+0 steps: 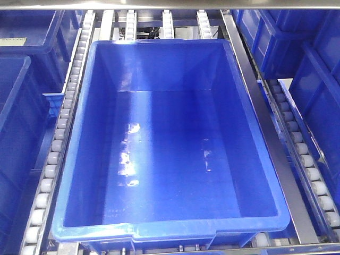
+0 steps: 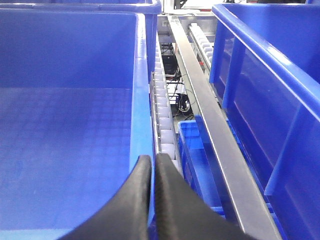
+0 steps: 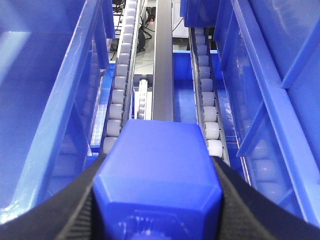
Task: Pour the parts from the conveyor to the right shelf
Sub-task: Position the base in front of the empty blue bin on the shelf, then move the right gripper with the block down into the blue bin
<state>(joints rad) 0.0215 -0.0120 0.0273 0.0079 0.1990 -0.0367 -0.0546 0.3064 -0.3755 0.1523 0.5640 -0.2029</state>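
Right end effector [image 3: 157,220] grips the blue part [image 3: 157,172] above the right shelf's rollers [image 3: 118,95]. Left end effector [image 2: 152,170], fingers pressed together, sits short of the crates, pinching nothing, at 6 o'clock.

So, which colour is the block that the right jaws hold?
Bright blue; the block shows best in the right wrist view.

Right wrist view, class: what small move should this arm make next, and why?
Probably carry the blue block sideways until it is over a crate. The right claw grips the block above a steel rail and rollers, not above a crate, and the middle crate looks empty.
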